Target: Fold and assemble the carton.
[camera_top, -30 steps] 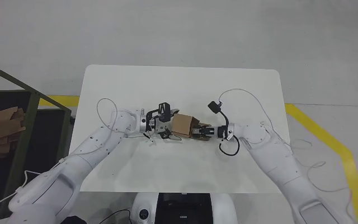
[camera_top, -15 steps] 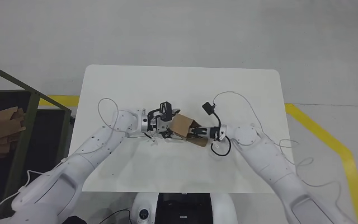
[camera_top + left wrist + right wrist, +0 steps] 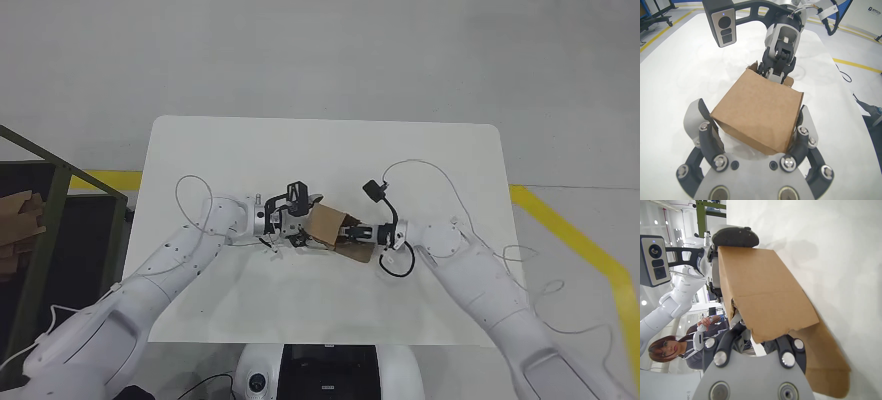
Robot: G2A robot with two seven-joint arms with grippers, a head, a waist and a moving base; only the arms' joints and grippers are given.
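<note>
Grey floor [image 3: 320, 60] surrounds a white counter [image 3: 200, 160]. The carton [image 3: 330, 226] lies on the counter, caught between two tools: the left tool [image 3: 296, 228] on its left end and the right tool [image 3: 352, 238] on its right end. Since a second ago the right arm has pressed in closer to the carton. The carton has swung askew, and a loose flap [image 3: 362, 252] trails from its right end towards the robot. I judge the right end is being folded in and is not yet closed.

From the left wrist, the left tool is spread wide and has the carton between its fingers, without clamping it. Beyond the carton the right tool's fingers [image 3: 775, 76] are drawn narrow and dip behind its far edge. The carton's top hides whether they pinch a wall or push a flap.

From the right wrist, an upper flap [image 3: 776, 313] runs between the right tool's fingers, so it seems to be gripping that flap, though the tips are covered. The loose flap lies flat on the counter below the carton. One left-tool pad [image 3: 735, 237] bears on the carton's far end. The carton's inside cannot be made out, nor how its left end is closed.
</note>
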